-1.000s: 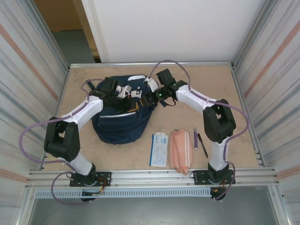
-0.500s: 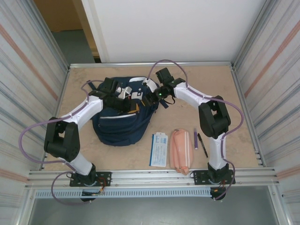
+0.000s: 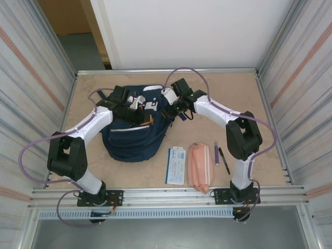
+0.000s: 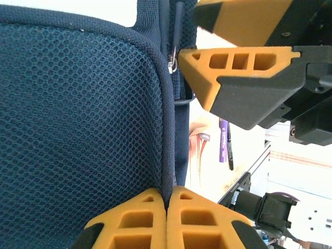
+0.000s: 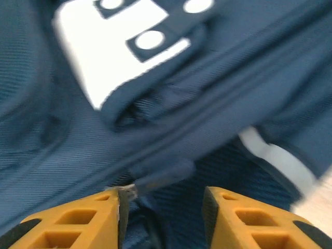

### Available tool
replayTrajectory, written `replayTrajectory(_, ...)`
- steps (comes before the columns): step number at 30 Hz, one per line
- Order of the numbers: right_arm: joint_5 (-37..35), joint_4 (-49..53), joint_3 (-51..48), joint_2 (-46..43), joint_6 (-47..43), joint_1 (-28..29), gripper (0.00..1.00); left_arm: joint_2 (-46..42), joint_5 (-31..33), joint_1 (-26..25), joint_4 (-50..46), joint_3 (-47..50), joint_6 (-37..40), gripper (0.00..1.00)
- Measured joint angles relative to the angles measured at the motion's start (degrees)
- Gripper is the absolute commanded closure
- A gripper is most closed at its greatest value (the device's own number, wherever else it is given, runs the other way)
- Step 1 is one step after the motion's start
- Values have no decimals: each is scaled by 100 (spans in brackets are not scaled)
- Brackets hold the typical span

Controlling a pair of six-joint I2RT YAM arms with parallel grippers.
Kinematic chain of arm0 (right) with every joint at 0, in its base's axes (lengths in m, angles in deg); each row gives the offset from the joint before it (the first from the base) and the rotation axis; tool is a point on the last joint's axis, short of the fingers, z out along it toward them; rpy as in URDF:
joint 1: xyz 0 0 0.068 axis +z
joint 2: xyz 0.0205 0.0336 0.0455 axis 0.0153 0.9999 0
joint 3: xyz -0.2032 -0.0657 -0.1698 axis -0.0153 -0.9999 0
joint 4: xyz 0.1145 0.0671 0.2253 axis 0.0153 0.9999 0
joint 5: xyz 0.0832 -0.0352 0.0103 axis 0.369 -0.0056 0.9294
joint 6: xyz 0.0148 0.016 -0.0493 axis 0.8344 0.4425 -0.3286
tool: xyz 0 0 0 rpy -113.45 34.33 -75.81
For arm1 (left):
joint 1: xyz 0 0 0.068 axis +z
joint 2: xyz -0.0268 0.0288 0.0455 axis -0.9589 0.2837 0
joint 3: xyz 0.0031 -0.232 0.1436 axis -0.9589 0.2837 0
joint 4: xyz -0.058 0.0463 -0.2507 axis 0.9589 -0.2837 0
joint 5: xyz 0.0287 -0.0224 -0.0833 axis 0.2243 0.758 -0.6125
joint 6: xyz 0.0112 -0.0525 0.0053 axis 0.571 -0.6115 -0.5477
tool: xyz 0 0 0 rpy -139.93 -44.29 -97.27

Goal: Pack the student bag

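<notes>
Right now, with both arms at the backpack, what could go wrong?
The left end effector pinches only the thin piped edge of the student bag, so a hard tug could slip it free. The right end effector is open beside the zipper pull and could close on fabric instead. Both end effectors sit close together and might collide.

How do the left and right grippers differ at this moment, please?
The left gripper is shut, while the right gripper is open with its fingers well apart. The left gripper pinches the piped edge of a mesh panel on the student bag; the right gripper holds nothing and hovers over a zipper seam. Both have orange fingers and sit at the bag's right side.
</notes>
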Motion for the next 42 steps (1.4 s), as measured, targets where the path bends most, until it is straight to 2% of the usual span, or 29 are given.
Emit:
replayTrajectory(2,-750,42,-13,-48,164,107,53,-2,11,0,0,2,0,100)
replayTrajectory(4,-1176,103,-13,-48,321,155,50,-2,22,0,2,2,-9,100)
replayTrajectory(7,-1189,216,-55,-87,588,79,46,-2,31,0,2,2,-22,100)
replayTrajectory(9,-702,247,-138,-186,728,-76,45,-2,31,0,4,2,-22,100)
replayTrajectory(13,1139,146,-184,-275,883,-704,44,-2,20,0,7,2,-20,100)
replayTrajectory(16,2361,98,-184,-267,667,-1110,44,-2,4,0,0,2,-4,100)
replayTrajectory(18,2839,118,-170,-234,365,-1172,44,-4,-2,0,-13,0,31,100)
replayTrajectory(24,3552,120,-122,116,-570,-988,42,-2,-66,0,-256,-142,208,100)
replayTrajectory(31,4098,621,837,951,-1200,-1040,42,-4,-177,0,-417,-179,330,100)
replayTrajectory(42,4920,1368,890,1045,-1700,-1165,44,-2,-216,50,-938,-649,581,100)
